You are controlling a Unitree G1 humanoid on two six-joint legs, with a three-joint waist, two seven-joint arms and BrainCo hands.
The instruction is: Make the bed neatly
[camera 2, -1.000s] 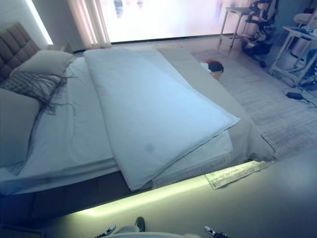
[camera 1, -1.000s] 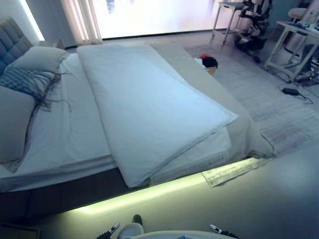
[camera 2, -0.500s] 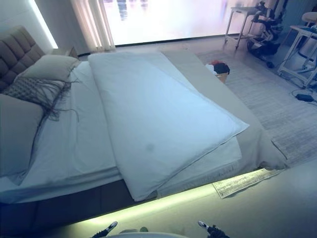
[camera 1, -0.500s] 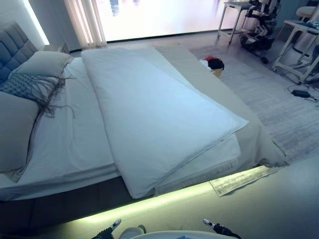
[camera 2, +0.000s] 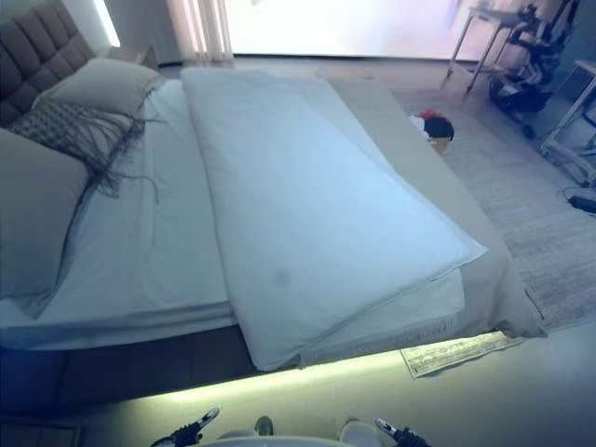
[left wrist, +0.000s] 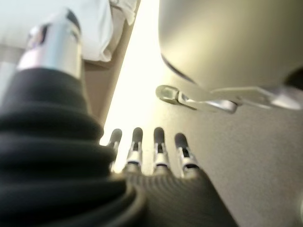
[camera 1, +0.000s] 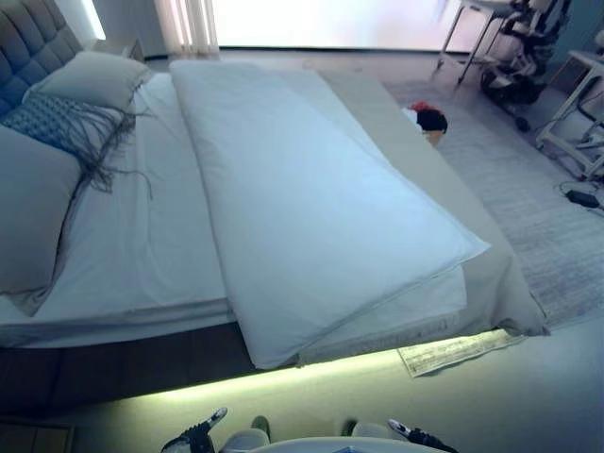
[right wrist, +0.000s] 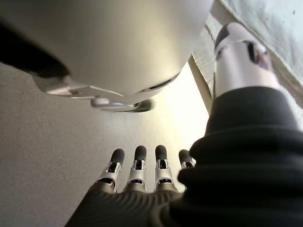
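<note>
While standing at the side of the bed (camera 1: pixel 123 354), looked down on a white duvet (camera 1: pixel 311 208) that lay folded over itself, spread askew across the middle of the mattress with its near corner hanging just past the bed's edge above a strip of yellow-green light. Left the white sheet (camera 1: pixel 142 245) bare on the headboard side of the duvet. Saw a beige cover (camera 1: pixel 491 274) showing along the foot end, draped down toward the floor, and a pale printed mat (camera 1: pixel 453 351) lying on the floor beside that corner. Found three pillows stacked against the tufted headboard (camera 1: pixel 33 42): a large grey pillow (camera 1: pixel 28 222) nearest, a patterned fringed cushion (camera 1: pixel 61 132) overlapping it with its long threads trailing over the sheet, and a pale pillow (camera 1: pixel 94 80) farthest back. Noted a small basket (camera 1: pixel 429 123) with red and dark items at the far side of the bed, on a grey rug (camera 1: pixel 538 217), with white-legged furniture (camera 1: pixel 576 113) beyond. Caught the left robot hand (left wrist: pixel 151 151) in its wrist view hanging low beside the bed, fingers (left wrist: pixel 158 142) straight and side by side, thumb apart, nothing held. Caught the right robot hand (right wrist: pixel 142 170) likewise in its wrist view, fingers (right wrist: pixel 137 163) extended in a row, empty, above the floor, with the bed's edge showing past the thumb. Touched neither duvet nor sheet with either robot hand.
</note>
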